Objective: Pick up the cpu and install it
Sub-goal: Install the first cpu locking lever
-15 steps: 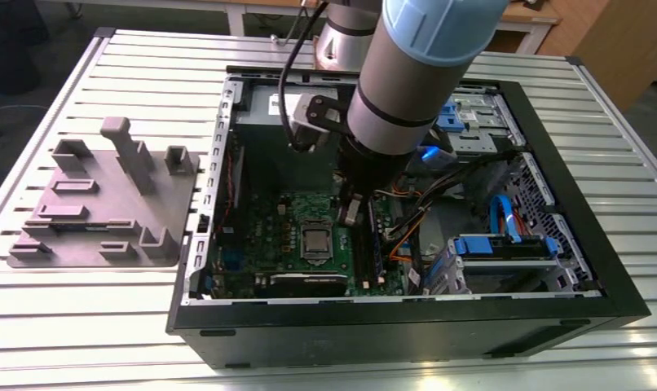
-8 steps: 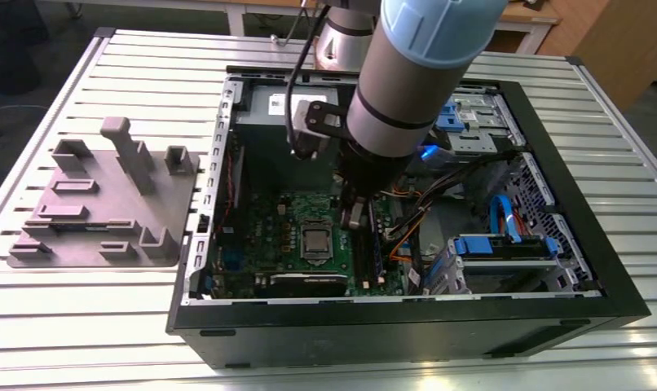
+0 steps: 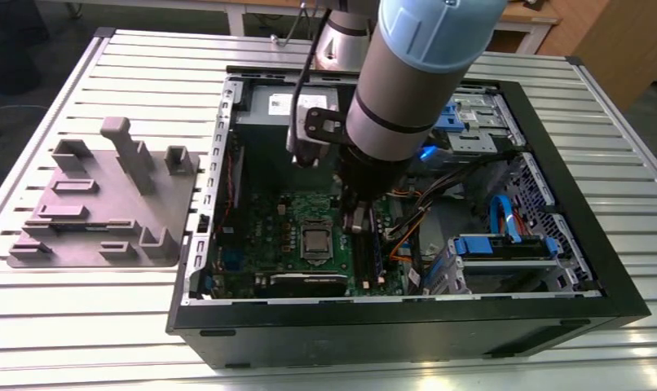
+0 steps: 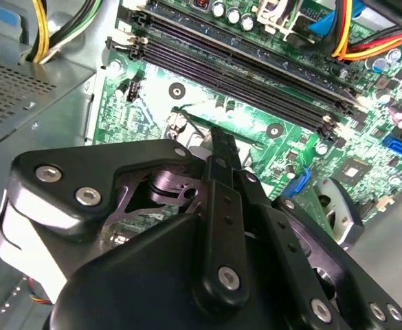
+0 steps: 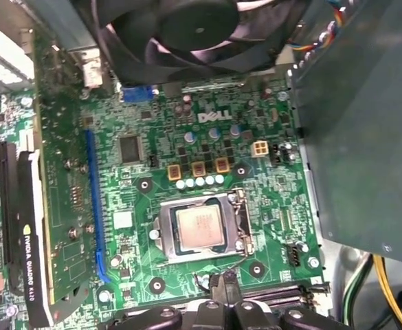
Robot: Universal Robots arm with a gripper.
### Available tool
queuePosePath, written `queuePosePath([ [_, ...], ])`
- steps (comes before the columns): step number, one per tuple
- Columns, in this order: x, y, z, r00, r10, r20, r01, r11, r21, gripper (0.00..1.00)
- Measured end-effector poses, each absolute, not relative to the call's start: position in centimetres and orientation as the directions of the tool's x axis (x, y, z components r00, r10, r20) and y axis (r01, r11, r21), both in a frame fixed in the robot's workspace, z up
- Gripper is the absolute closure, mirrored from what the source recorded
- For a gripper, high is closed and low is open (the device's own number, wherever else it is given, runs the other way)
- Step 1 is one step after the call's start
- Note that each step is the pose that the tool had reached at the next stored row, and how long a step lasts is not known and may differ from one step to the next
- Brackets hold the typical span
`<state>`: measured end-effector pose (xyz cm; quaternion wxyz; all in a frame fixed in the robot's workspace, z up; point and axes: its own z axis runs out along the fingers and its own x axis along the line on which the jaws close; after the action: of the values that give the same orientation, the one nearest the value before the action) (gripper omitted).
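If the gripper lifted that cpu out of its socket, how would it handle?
The cpu looks like a thin flat square with a metal lid, so probably stiff and light. Its smooth top may be slippery. It lies flat inside the socket frame, so it should not roll or tip.

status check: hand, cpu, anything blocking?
Hand low inside the case, beside the socket, holding nothing visible. Cpu lies flat in the socket frame on the motherboard. Nothing lies on top of the cpu.
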<state>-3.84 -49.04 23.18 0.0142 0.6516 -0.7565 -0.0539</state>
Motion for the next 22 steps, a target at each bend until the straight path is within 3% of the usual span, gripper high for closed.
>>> queuePosePath([
  [22, -4.36, -49.48, 22.29, -0.055, -0.998, -0.040, -0.994, 0.051, 0.091, 0.89],
])
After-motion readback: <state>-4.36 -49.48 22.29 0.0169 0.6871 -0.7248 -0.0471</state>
